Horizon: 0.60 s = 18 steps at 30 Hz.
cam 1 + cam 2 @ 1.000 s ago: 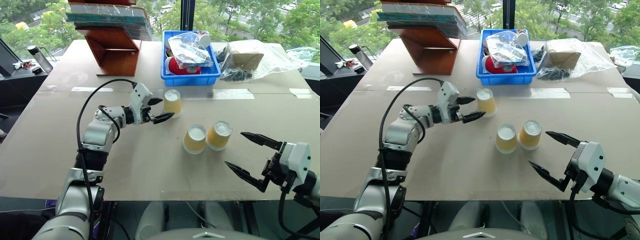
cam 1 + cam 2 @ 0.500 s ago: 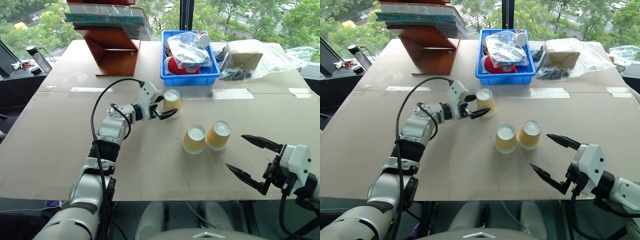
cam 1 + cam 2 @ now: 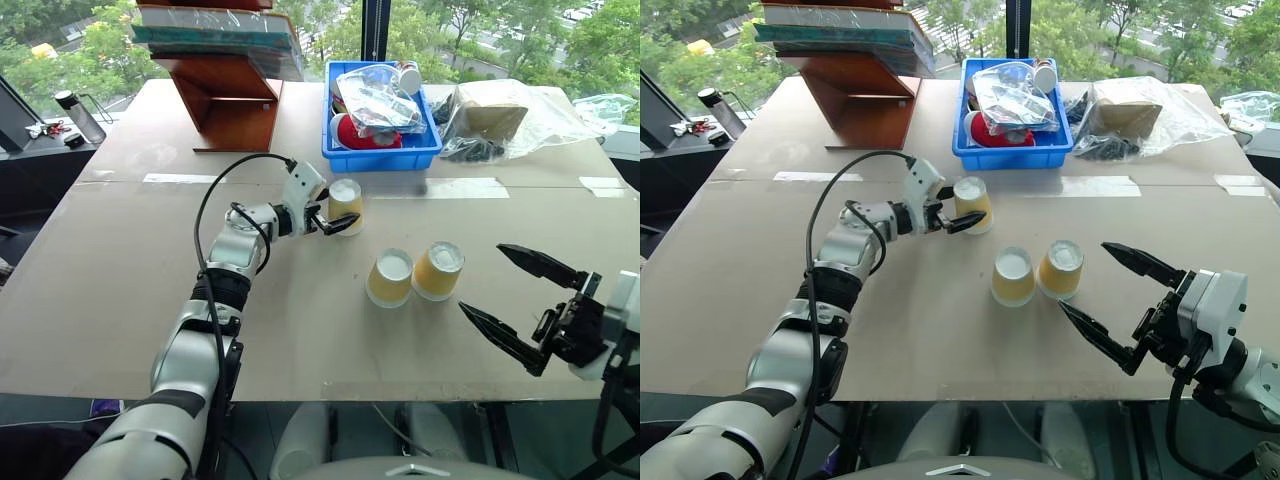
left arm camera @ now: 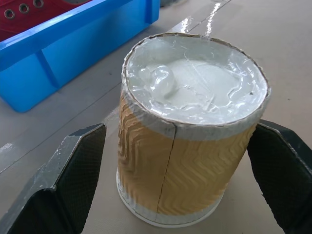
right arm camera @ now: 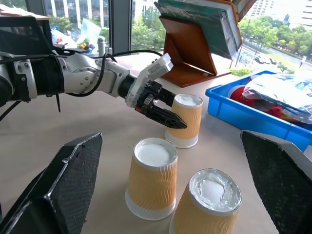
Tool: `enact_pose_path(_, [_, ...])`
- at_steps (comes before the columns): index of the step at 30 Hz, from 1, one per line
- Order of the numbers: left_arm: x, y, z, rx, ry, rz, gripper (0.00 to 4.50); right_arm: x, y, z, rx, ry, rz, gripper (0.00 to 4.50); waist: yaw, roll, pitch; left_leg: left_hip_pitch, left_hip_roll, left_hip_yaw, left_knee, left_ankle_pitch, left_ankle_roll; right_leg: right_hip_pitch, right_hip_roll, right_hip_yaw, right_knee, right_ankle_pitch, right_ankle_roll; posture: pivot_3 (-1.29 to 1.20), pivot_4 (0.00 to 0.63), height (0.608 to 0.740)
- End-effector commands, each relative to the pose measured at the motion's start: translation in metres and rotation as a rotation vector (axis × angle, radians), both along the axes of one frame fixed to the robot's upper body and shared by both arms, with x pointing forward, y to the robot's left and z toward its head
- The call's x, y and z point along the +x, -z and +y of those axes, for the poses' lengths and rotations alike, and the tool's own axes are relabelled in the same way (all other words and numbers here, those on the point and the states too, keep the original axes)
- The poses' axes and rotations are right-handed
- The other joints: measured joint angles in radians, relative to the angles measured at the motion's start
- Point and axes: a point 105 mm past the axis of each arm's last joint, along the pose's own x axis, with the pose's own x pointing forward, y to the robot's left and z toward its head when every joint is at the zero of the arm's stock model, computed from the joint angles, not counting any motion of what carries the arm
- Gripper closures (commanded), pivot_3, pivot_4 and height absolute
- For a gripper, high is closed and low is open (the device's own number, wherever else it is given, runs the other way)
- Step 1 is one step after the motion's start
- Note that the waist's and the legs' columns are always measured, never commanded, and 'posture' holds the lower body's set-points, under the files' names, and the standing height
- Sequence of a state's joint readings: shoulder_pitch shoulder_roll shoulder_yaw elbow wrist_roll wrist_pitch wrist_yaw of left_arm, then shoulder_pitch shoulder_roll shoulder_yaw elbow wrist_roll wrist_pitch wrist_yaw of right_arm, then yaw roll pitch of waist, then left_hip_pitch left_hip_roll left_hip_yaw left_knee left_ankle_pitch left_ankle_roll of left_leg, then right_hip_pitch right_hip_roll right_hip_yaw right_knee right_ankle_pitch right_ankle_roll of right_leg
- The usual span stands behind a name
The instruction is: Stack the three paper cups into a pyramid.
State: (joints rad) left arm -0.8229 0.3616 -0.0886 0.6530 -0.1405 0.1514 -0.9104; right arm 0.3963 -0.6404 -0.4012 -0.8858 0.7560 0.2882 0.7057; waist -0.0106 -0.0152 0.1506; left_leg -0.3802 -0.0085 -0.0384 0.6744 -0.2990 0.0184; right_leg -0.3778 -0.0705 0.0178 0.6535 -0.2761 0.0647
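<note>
While the left gripper (image 3: 335,212) sat with its jaws spread wide, the far cup (image 3: 345,205) stood upside down right between its two fingers (image 4: 78,165), gaps showing on both sides in the left wrist view, so nothing was clamped yet. That cup was just on the near side of the blue bin (image 3: 380,150), pretty close to it on the brown table (image 3: 120,290). The other two cups, the middle cup (image 3: 389,277) and the tilted cup (image 3: 438,270), sat further out from the blue bin toward the robot, touching each other, both base-up, the tilted one leaning a bit against its neighbour. The right gripper (image 3: 520,305) hung near the table's front edge, well away from the blue bin, jaws wide apart and holding nothing, with the pair of cups just beside it on its left.
</note>
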Motion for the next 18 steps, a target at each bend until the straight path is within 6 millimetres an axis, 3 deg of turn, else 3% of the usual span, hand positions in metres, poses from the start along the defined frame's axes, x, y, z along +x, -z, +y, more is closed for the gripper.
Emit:
enact_pose_path(1, [0.002,-0.018,-0.005,-0.015,0.022,-0.059,0.75,-0.003,-0.006,0.000,-0.002,-0.001,-0.032,0.00,0.000,0.000,0.000,0.000,0.000,0.000,0.000,0.000,0.000,0.000,0.000,0.000,0.000,0.000,0.000,0.00,0.150,0.740])
enact_pose_path(4, [0.001,-0.018,-0.006,-0.013,0.029,-0.065,1.99,-0.004,-0.004,-0.002,-0.002,0.004,-0.027,0.00,0.000,0.000,0.000,0.000,0.000,0.000,0.000,0.000,0.000,0.000,0.000,0.000,0.000,0.000,0.000,0.00,0.150,0.740])
enact_pose_path(11, [-0.004,-0.028,-0.008,-0.024,0.076,-0.088,1.99,-0.007,0.002,-0.003,-0.010,0.013,-0.019,0.00,0.000,0.000,0.000,0.000,0.000,0.000,0.000,0.000,0.000,0.000,0.000,0.000,0.000,0.000,0.000,0.00,0.150,0.740])
enact_pose_path(18, [-0.032,-0.065,-0.043,-0.109,0.344,-0.052,1.99,-0.008,0.004,-0.004,-0.016,0.029,-0.018,0.00,0.001,0.000,0.000,-0.001,0.000,-0.001,0.001,0.000,0.000,0.000,0.000,0.000,0.000,0.000,0.000,0.00,0.150,0.740])
